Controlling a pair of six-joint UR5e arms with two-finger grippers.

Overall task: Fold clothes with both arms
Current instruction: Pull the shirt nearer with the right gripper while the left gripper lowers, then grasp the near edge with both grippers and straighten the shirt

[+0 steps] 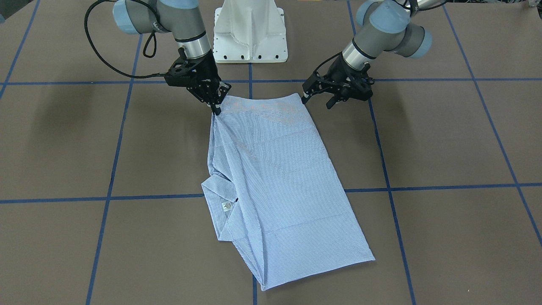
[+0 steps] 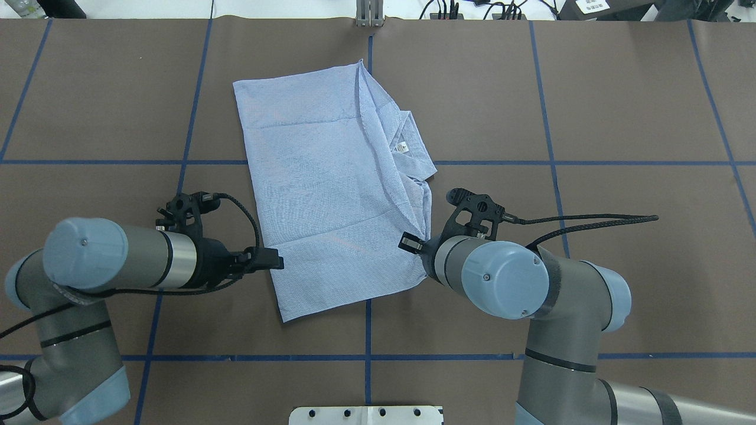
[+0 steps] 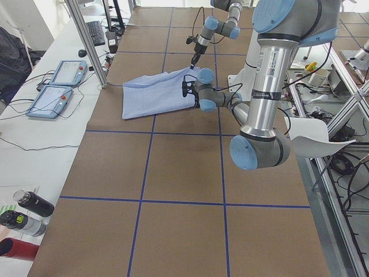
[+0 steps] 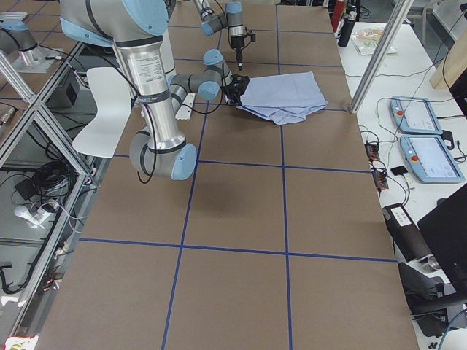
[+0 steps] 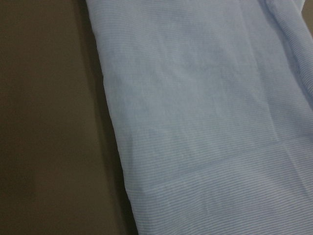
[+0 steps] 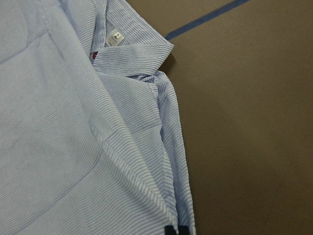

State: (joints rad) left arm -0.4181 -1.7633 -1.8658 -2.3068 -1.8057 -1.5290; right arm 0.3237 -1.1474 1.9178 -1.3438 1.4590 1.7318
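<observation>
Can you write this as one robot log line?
shirt: partly folded | right gripper: shut on shirt edge | left gripper: open, beside shirt

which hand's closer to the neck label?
Right. The right hand pinches the shirt edge on the same side as the neck label; the left hand sits at the opposite edge, across the shirt's width.

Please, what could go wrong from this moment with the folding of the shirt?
1. The right gripper pinches only a corner of the shirt; it may not hold all layers, so the fold could open.
2. The left gripper has open jaws beside the other corner; lifting now would probably skew the shirt.
</observation>
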